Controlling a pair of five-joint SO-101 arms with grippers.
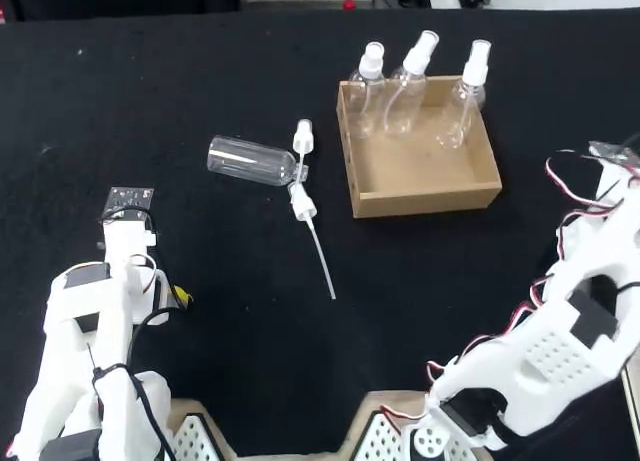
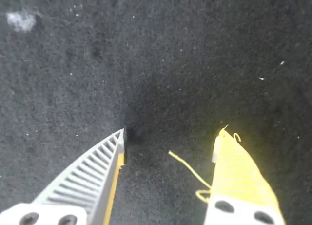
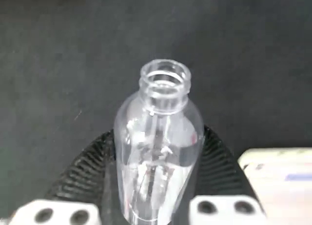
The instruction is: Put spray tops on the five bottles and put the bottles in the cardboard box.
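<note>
My right gripper point(image 3: 158, 159) is shut on a clear uncapped bottle point(image 3: 158, 132), whose open neck points away from the wrist. The right arm point(image 1: 580, 321) stands at the table's right edge. My left gripper point(image 2: 170, 144) is open over bare black cloth, nothing between its fingers; the left arm point(image 1: 100, 301) is at the front left. Another clear bottle point(image 1: 248, 161) lies on its side mid-table. One white spray top point(image 1: 303, 136) lies beside that bottle's neck. A second spray top point(image 1: 303, 203) with a long tube lies just in front. The cardboard box point(image 1: 425, 196) holds three capped bottles point(image 1: 405, 91).
Black cloth point(image 1: 200, 81) covers the whole table. A pale flat object point(image 3: 278, 171) shows beside the right gripper. Red and white cables point(image 1: 575, 196) loop along the right arm. Open room lies between the two arms at the front.
</note>
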